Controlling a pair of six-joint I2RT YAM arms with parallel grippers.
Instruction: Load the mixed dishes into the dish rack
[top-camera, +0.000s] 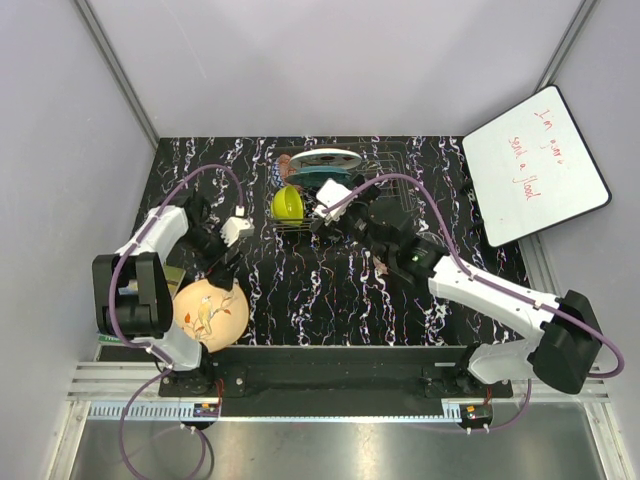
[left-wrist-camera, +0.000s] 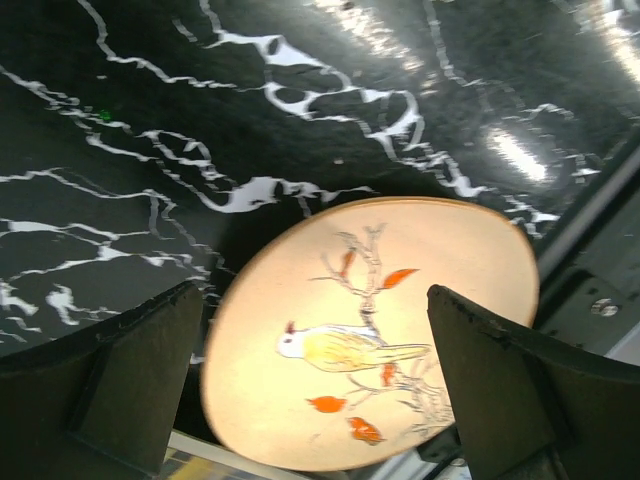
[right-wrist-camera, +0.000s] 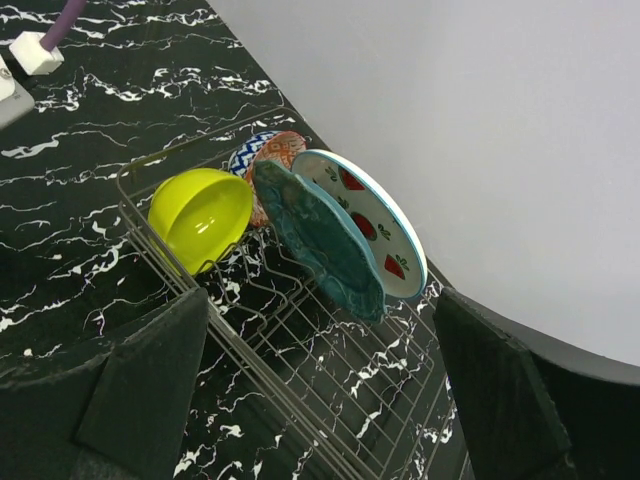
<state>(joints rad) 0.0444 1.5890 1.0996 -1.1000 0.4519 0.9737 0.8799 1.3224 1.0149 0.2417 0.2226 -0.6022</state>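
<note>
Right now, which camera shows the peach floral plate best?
Left wrist: the peach floral plate fills the frame between the fingers of the open left gripper, bird pattern clear. Top external shows it small at the near table edge, partly hidden by the left arm. Right wrist misses it.

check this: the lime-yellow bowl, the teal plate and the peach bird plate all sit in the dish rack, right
Not quite. The lime-yellow bowl and the teal plate do sit in the dish rack. The peach bird plate does not: it lies outside the rack, at the near edge of the table. The left wrist view shows this.
</note>
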